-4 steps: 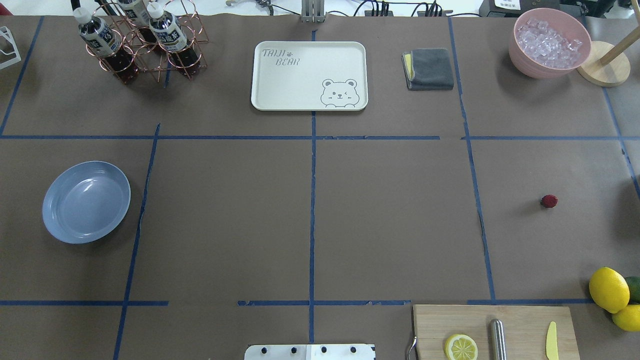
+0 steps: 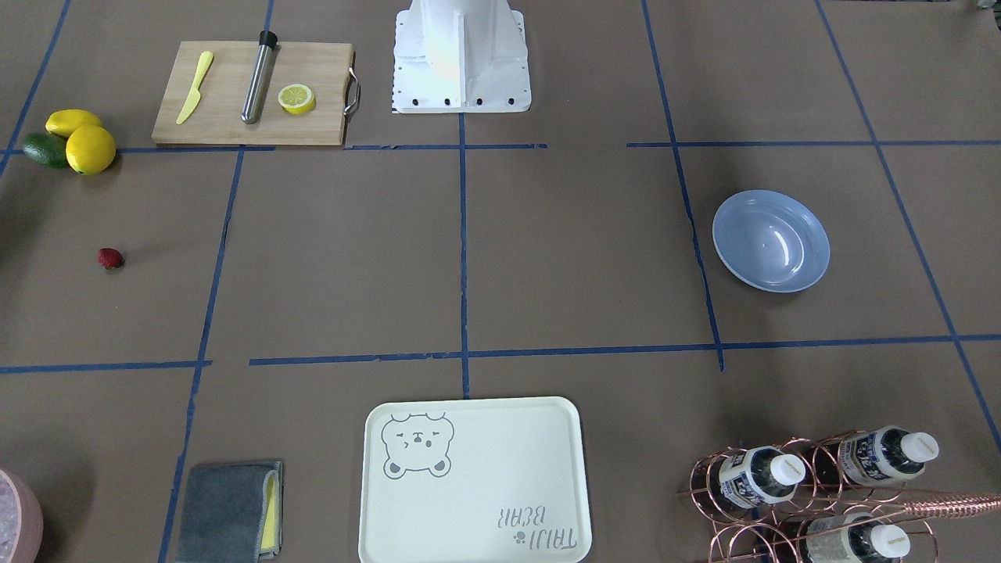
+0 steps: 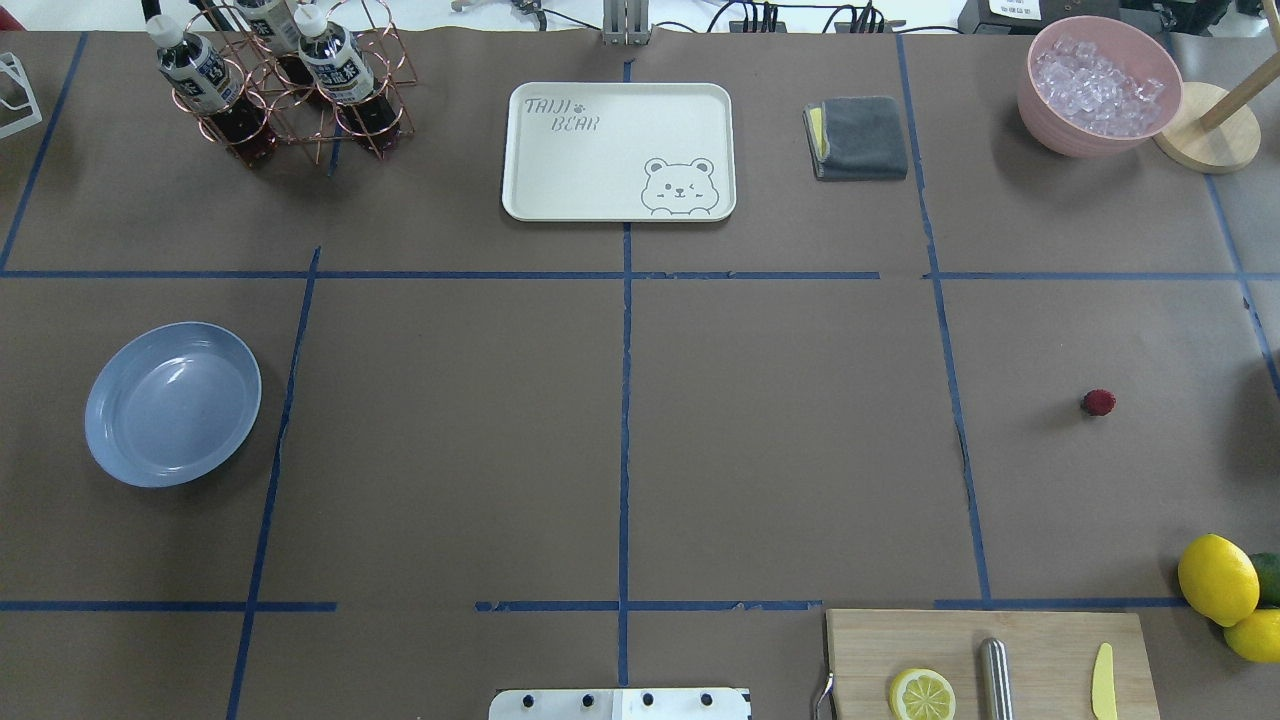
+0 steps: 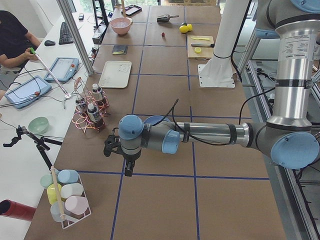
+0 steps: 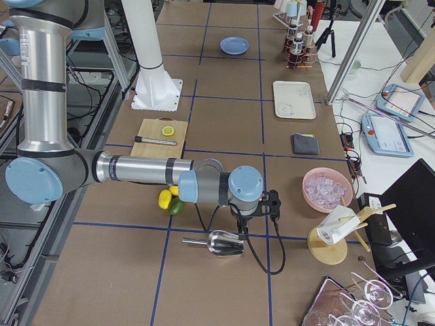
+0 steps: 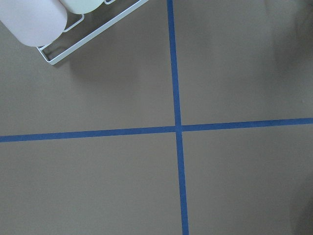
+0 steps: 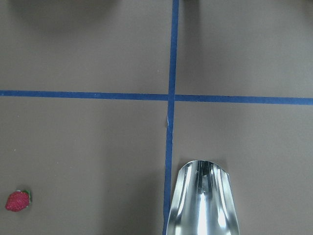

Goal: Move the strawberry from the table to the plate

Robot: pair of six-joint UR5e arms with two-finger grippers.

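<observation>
Right gripper (image 5: 242, 227) hangs over the table (image 5: 204, 278) — spread or pressed together, I cannot tell — and the strawberry (image 7: 18, 200) lies on the table off to its side, apart from it.

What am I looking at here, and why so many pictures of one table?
Two robot arms work at one table, filmed together from above, from across, from each end, and by a camera on each wrist. The left pincer and the right pincer hang over opposite ends; whether they are open I cannot tell, and nothing seems held. A strawberry lies on the brown table, far from the blue plate meant for it. A tray, bottles and lemons are bystanders.
</observation>
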